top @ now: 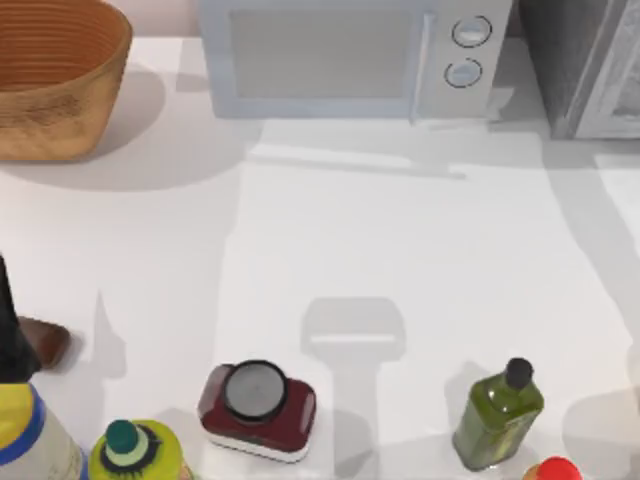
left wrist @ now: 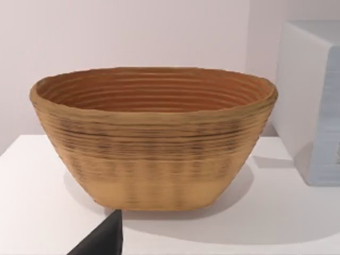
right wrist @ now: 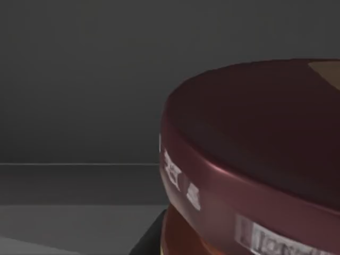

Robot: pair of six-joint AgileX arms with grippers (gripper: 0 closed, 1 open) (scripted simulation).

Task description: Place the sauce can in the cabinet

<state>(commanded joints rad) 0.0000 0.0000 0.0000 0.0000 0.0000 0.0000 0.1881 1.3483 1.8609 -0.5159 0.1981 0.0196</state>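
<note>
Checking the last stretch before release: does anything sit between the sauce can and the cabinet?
Nothing visible does. In the right wrist view the maroon-topped sauce can is close up, with dark grey surfaces beyond. The dark grey speckled cabinet stands at the table's far right.

Wicker basket (top: 50,80), white microwave (top: 350,55), maroon jar (top: 257,410), green bottle (top: 497,408)

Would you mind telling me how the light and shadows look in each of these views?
Top view: evenly bright, soft grey shadows on the table beside the basket and microwave. Left wrist view: bright, soft shadow under the basket. Right wrist view: dim grey surroundings, a faint sheen on the sauce can rim.
</note>
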